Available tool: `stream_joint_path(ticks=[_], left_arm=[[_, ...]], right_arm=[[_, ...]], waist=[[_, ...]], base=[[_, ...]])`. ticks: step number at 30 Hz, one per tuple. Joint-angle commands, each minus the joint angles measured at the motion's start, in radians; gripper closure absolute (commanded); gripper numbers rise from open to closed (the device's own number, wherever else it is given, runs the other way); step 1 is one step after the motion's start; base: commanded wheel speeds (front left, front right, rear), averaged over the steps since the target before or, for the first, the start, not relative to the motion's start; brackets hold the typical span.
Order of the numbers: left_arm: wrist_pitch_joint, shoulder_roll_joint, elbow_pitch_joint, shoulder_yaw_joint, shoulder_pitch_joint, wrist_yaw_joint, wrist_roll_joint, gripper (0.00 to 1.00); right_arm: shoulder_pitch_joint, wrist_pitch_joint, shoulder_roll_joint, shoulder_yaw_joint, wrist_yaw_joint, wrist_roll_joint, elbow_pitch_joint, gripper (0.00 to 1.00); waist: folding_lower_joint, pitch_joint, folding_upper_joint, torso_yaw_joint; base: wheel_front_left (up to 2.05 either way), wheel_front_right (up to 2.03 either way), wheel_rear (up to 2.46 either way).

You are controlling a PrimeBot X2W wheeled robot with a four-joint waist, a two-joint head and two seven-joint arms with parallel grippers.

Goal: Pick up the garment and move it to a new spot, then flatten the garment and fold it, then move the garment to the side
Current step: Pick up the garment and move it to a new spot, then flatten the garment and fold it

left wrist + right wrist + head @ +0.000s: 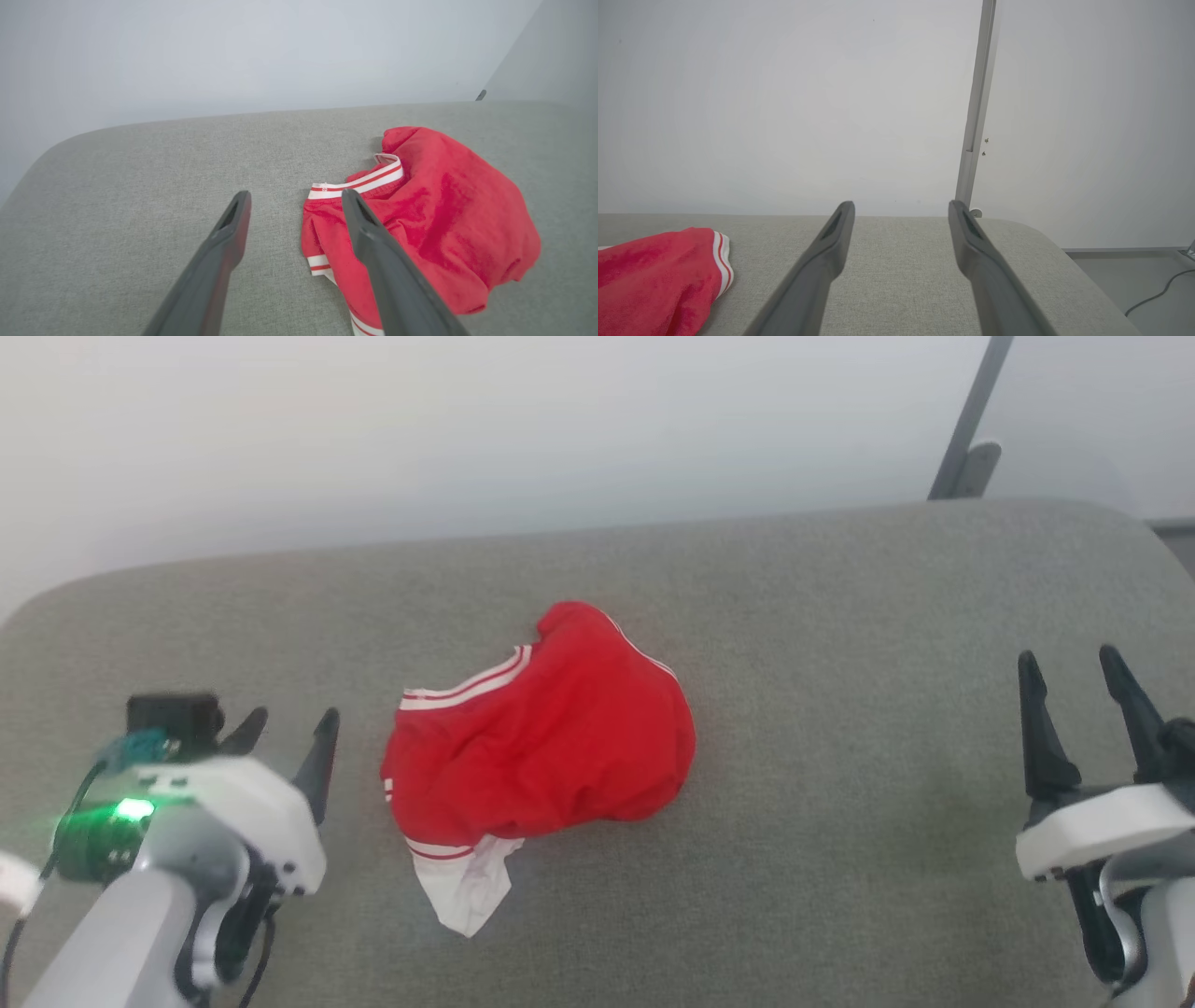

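The garment (551, 737), a bright red jersey with red-white striped trim and a white sleeve end, lies crumpled in a heap near the middle of the grey cushioned surface (840, 644). My left gripper (285, 728) stands open just left of the heap, apart from it, with nothing between its fingers. In the left wrist view the garment (444, 219) lies to the right behind the right finger of the left gripper (294, 198). My right gripper (1074, 663) is open far to the right, empty. The right wrist view has the garment (658, 275) at the lower left, beside the right gripper (901, 207).
The grey surface has rounded corners and ends at a white wall (467, 429). A grey metal post (971, 420) rises behind the back right corner. Floor and a cable (1153, 296) lie beyond the right edge.
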State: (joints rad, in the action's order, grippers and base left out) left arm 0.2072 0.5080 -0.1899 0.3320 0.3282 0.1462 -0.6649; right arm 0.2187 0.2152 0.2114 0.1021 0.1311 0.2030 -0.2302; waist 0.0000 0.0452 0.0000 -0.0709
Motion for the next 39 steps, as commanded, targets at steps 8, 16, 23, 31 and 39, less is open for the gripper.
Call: stream_joint_path(ticks=[8, 16, 23, 31, 39], left_arm=[[-0.192, 0.028, 0.050, -0.093, -0.164, 0.014, -0.019, 0.00], [-0.324, 0.046, 0.076, -0.150, -0.289, 0.015, -0.022, 0.00], [-0.380, 0.042, 0.097, -0.173, -0.349, 0.011, -0.037, 0.00], [-0.386, 0.049, 0.109, -0.174, -0.353, 0.001, -0.046, 0.00], [-0.378, 0.057, 0.122, -0.171, -0.355, 0.008, -0.049, 0.00]], right_arm=[[-0.063, 0.015, 0.005, 0.011, -0.001, 0.009, -0.018, 0.00], [-0.103, 0.026, 0.002, 0.019, -0.001, 0.019, -0.019, 0.00], [-0.127, 0.032, -0.003, 0.029, -0.001, 0.022, -0.013, 0.00], [-0.127, 0.034, -0.002, 0.027, -0.001, 0.020, -0.011, 0.00], [-0.129, 0.034, 0.001, 0.021, -0.001, 0.021, -0.010, 0.00]], waist=[[0.0000, -0.062, 0.0000, 0.038], [0.0000, -0.087, 0.0000, 0.052], [0.0000, -0.099, 0.0000, 0.065], [0.0000, -0.100, 0.0000, 0.072], [0.0000, -0.099, 0.0000, 0.074]], base=[[0.00, 0.00, 0.00], [0.00, 0.00, 0.00], [0.00, 0.00, 0.00], [0.00, 0.00, 0.00], [0.00, 0.00, 0.00]])
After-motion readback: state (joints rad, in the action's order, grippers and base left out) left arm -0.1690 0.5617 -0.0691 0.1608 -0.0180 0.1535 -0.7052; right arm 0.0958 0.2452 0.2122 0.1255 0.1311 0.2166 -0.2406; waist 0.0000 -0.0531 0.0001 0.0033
